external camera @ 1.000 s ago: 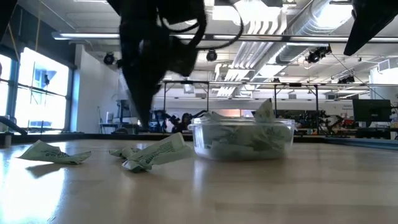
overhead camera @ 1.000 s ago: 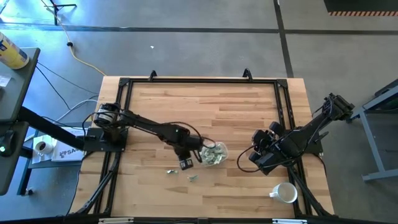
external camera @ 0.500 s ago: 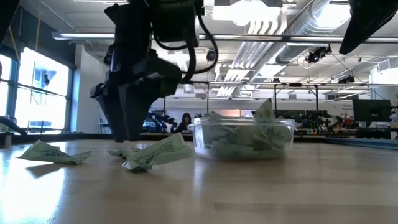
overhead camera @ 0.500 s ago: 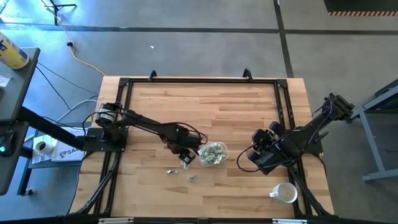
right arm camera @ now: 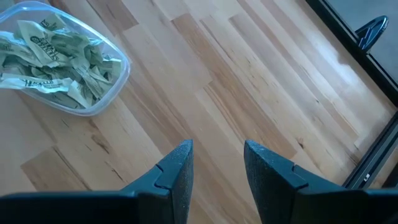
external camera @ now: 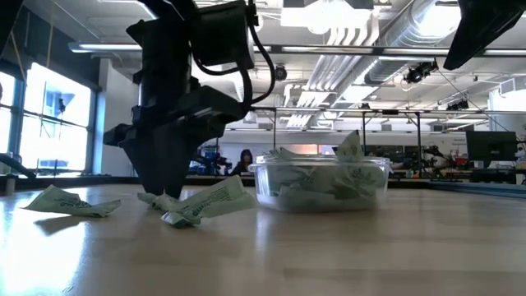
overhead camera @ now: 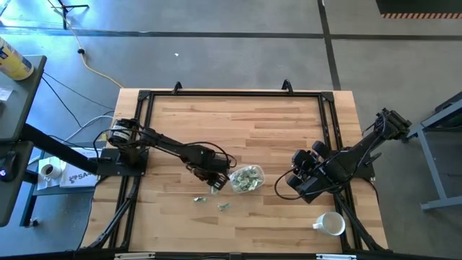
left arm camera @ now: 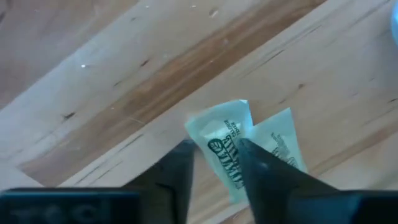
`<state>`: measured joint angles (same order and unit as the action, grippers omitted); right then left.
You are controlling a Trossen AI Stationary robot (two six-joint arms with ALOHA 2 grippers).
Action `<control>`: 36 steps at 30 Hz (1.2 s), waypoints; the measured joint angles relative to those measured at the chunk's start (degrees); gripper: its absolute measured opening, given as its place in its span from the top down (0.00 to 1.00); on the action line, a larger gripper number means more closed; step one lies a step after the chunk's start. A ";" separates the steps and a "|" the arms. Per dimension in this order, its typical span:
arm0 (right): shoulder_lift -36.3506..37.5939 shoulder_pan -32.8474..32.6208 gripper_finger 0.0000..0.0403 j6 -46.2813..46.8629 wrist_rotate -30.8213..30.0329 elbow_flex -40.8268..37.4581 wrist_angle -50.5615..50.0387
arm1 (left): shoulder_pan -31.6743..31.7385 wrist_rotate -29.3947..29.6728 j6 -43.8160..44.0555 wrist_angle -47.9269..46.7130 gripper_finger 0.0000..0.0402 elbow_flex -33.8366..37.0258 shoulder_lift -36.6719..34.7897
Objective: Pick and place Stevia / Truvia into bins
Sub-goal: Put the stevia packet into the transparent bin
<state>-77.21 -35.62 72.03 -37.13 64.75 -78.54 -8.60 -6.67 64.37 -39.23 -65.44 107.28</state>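
Note:
Several pale green and white Stevia packets fill the clear bin (overhead camera: 247, 178) (external camera: 320, 182) (right arm camera: 59, 59). More packets lie flat on the wood near it (overhead camera: 196, 198) (overhead camera: 224, 206) (external camera: 70, 203). My left gripper (overhead camera: 214, 183) (external camera: 164, 194) (left arm camera: 214, 155) is open and points down at two overlapping packets (external camera: 204, 204), just left of the bin. Its fingers stand on either side of one packet (left arm camera: 225, 140), with their tips at table level. My right gripper (overhead camera: 290, 185) (right arm camera: 217, 155) waits open above bare wood, right of the bin. My left gripper comes from above, pointing down, with one finger (left arm camera: 180, 163) on each side of the packet's near end (left arm camera: 230, 171). The packet lies flat on the table, overlapping a second one (left arm camera: 280, 146). Whether the fingers touch it, I cannot tell.
A white handled mug (overhead camera: 330, 224) stands near the table's near right corner. A black frame (overhead camera: 231, 94) runs along the table's edges. Bare wood stretches across the far half of the table.
My left gripper has come down from above the table until its fingertips are at the packets beside the bin, shifting slightly to the left. The packets and the bin have stayed where they were.

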 joint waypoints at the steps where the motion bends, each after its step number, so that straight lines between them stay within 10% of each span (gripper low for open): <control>1: 0.00 0.00 0.67 0.00 -0.07 0.00 0.00 | -0.01 0.64 -0.59 -0.05 0.63 0.19 0.01; 9: 0.00 0.00 0.67 -0.01 -0.52 0.00 0.24 | 1.36 4.46 -6.03 -0.50 0.94 1.07 -0.37; 27: 0.00 0.02 0.67 0.00 -0.41 0.00 0.83 | 1.48 17.05 -15.82 -3.36 0.95 -8.52 -7.65; 36: 0.00 0.00 0.67 0.05 -0.15 0.00 1.72 | 1.49 15.10 -17.58 -6.02 0.53 -6.42 -6.84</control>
<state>-77.21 -35.62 72.08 -37.28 64.75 -76.82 -7.11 8.42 46.78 -45.25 -71.86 100.44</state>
